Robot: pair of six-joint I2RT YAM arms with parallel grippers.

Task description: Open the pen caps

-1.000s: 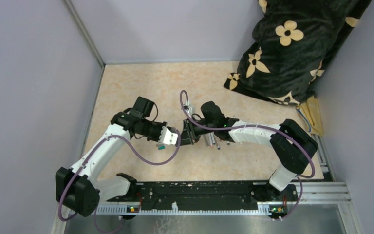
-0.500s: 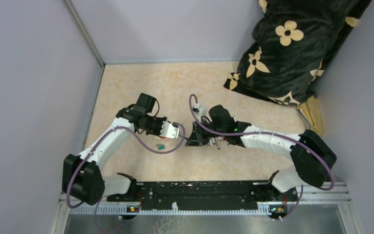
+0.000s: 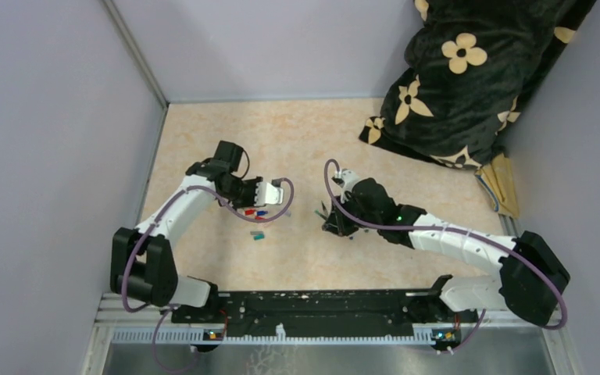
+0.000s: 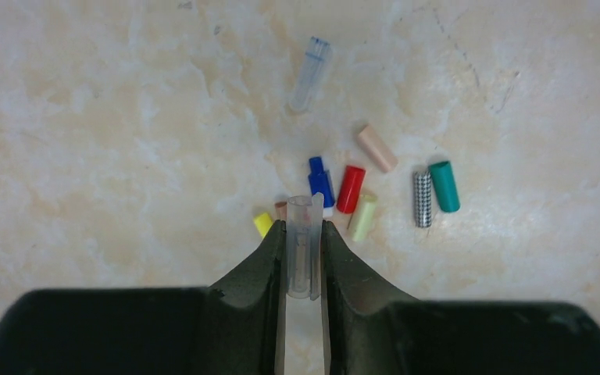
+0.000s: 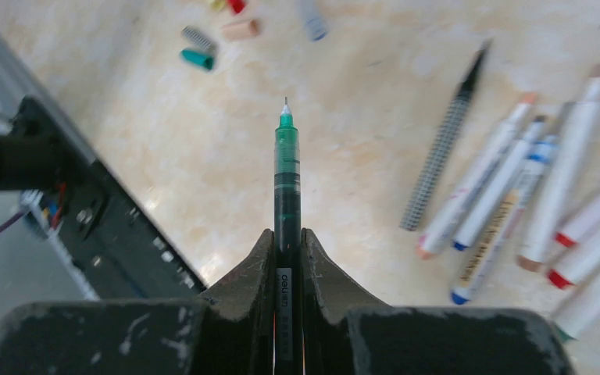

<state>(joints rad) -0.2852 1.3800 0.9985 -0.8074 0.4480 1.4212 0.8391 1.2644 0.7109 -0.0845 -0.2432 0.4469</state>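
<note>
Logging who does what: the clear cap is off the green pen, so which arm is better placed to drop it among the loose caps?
Left. The left gripper is shut on the clear cap, close to the loose caps; the right gripper is busy holding the green pen.

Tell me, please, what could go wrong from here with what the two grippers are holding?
1. The left gripper pinches the clear cap close to the loose caps; released there, it could bounce off the red cap and roll away.
2. The right gripper holds the green pen with its bare tip pointing forward; lowered tip-first, it might mark the table or bend.
3. Set down carelessly, it may nudge the pens lying beside it.
</note>
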